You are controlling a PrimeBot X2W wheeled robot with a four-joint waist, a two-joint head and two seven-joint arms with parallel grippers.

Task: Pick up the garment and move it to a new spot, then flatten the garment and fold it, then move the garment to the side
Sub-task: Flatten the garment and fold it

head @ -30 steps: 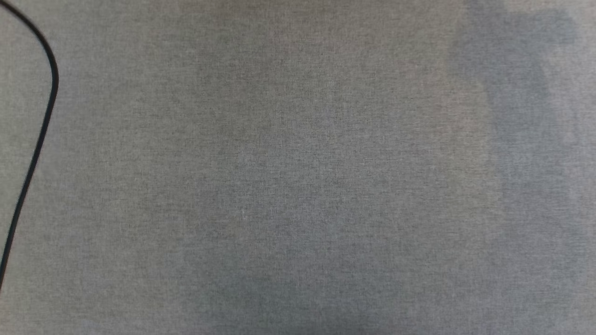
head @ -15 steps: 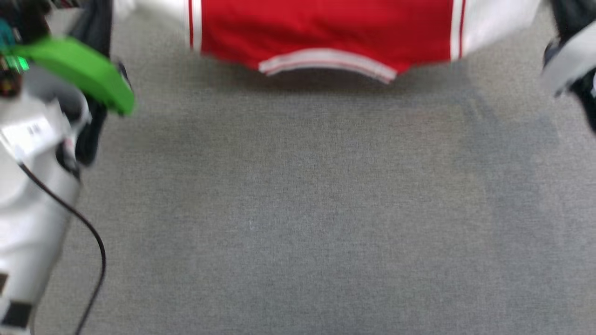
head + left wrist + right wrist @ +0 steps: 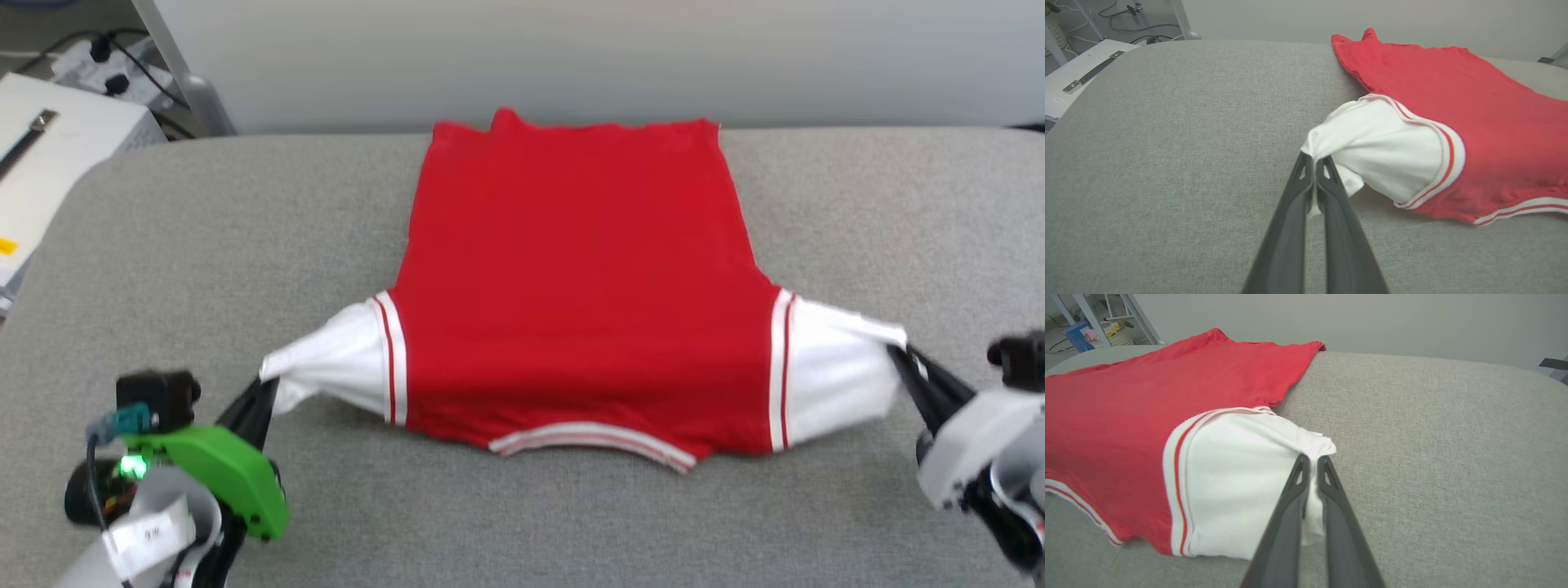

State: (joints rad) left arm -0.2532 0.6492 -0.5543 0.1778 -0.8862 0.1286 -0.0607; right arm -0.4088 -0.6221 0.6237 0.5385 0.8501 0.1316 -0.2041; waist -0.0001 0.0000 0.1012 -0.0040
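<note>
Left wrist view: the left gripper (image 3: 1314, 158) has its two dark fingers pinched together on the outer tip of the white left sleeve (image 3: 1380, 149), with a sliver of white cloth showing between them. The right gripper (image 3: 1312, 460) is clamped in the same way on the bunched tip of the white right sleeve (image 3: 1237, 477).

Both sleeves are drawn outward and look raised a little off the grey padded surface (image 3: 204, 229). A shadow under the striped collar (image 3: 588, 437) suggests that edge is not fully down either. The garment (image 3: 571, 286) lies across the middle of that surface. Its collar is toward the surface's near side and its hem (image 3: 571, 126) is at the far edge. A plain red face is up, with no lettering to be seen. The red body looks smooth, apart from a small peak at the hem's left corner. Off the surface's left end stands a white box (image 3: 49, 155).

This reads as the flattening step, with the shirt spread by its sleeves at its spot and no fold started. The next move likely calls for lowering both sleeve tips evenly, keeping the outward tension matched so the body does not skew. The grippers would then let go and take new holds for the first fold.
</note>
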